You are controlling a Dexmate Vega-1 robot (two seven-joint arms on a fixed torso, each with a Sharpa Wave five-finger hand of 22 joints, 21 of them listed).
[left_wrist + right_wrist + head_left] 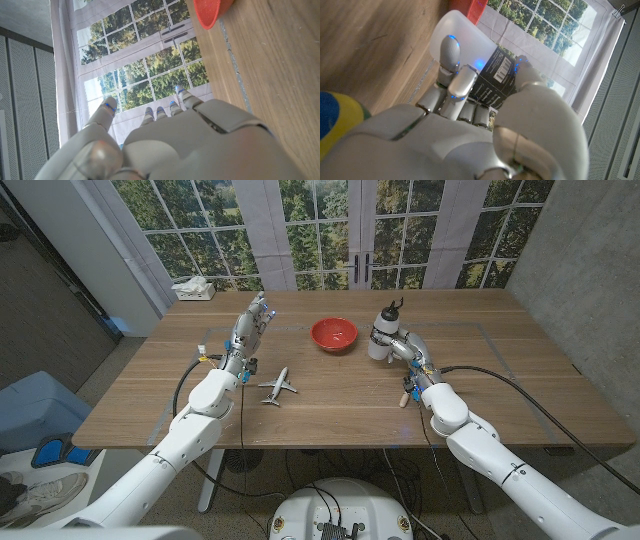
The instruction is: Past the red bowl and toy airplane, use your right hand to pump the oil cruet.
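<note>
Fingers [451, 54] of the right hand [408, 350] wrap the frosted body of the oil cruet [381, 338], with the thumb closing on the labelled side in the right wrist view, so the hand holds the bottle around its lower half rather than at the black pump head on top. To pump well, I judge that the hold must stay firm enough to keep the cruet upright on the wooden table [330, 415] while a finger or the thumb climbs to the pump top and presses straight down; a sideways push would likely tip it. Nearer the robot, the toy airplane [277, 386] lies well apart on the left side. Beyond it, the left hand [252, 322] hangs raised above the table with fingers spread and nothing in them. Farther back, the red bowl [333, 334] sits just beside the cruet, so the elbow should stay clear of it.
</note>
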